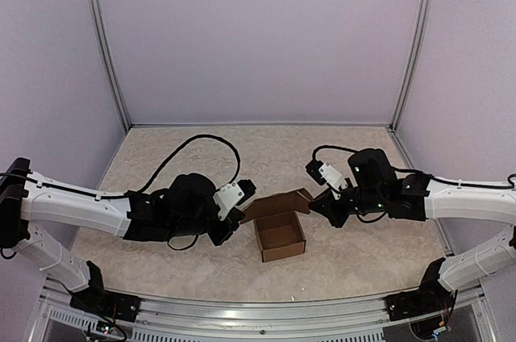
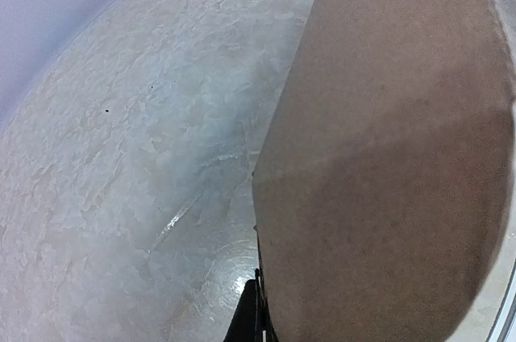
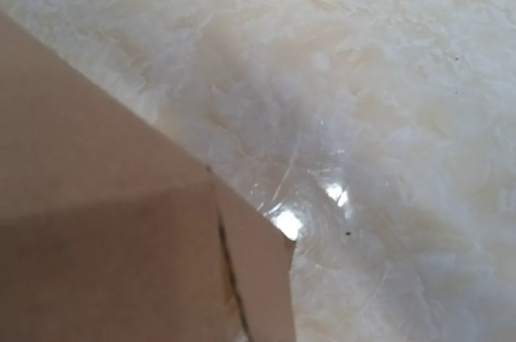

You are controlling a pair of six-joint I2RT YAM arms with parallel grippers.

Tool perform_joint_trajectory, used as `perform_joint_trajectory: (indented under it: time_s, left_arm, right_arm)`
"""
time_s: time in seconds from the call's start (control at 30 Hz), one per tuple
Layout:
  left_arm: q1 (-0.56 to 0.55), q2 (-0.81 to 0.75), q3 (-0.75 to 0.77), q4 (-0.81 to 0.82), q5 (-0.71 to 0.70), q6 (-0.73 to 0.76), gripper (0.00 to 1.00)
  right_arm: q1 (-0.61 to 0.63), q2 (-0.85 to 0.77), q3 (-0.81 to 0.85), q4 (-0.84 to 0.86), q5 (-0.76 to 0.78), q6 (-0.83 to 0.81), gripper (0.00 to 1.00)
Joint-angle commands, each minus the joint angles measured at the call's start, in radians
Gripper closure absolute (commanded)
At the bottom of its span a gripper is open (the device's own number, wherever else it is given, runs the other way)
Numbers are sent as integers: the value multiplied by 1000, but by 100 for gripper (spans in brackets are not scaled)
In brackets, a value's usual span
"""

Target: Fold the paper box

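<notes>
The paper box [image 1: 281,237] is brown cardboard and stands open-topped on the table, its lid flap [image 1: 278,203] raised behind it. My left gripper [image 1: 240,214] is at the flap's left corner. In the left wrist view the cardboard [image 2: 387,156] fills the right side and runs in beside one dark fingertip [image 2: 248,322], with the jaws shut on its edge. My right gripper [image 1: 317,203] touches the flap's right corner. The right wrist view shows only a cardboard corner [image 3: 105,237]. That gripper's fingers are hidden, so how its jaws stand cannot be made out.
The mottled beige table [image 1: 347,164] is walled by pale panels at the back and sides. A metal rail [image 1: 242,306] runs along the near edge between the arm bases. Black cables loop behind both wrists.
</notes>
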Motion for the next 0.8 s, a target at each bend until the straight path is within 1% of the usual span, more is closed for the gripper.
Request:
perform_joint_trajectory:
  time_s: [0.0, 0.2, 0.23, 0.3, 0.4, 0.7, 0.77]
  left_arm:
    - [-1, 0, 23, -32, -1, -4, 100]
    - [-1, -6, 28, -43, -5, -8, 100]
    - [-2, -7, 28, -44, -5, -10, 100]
    - [-2, -12, 26, -45, -5, -13, 100]
    - [-3, -14, 26, -50, -6, -17, 100]
    - [-2, -20, 18, -53, -7, -22, 100]
    - [-3, -20, 17, -53, -8, -22, 100]
  right_arm:
    - [-9, 12, -7, 50, -5, 5, 93]
    - [-10, 25, -13, 70, -7, 5, 93]
    - [-9, 27, -15, 71, -6, 5, 92]
    - [-10, 34, -17, 79, -1, 5, 85]
    - [-10, 37, -22, 92, 16, 7, 80]
    - [-10, 49, -28, 111, 55, -10, 78]
    - [-9, 54, -27, 112, 82, -17, 74]
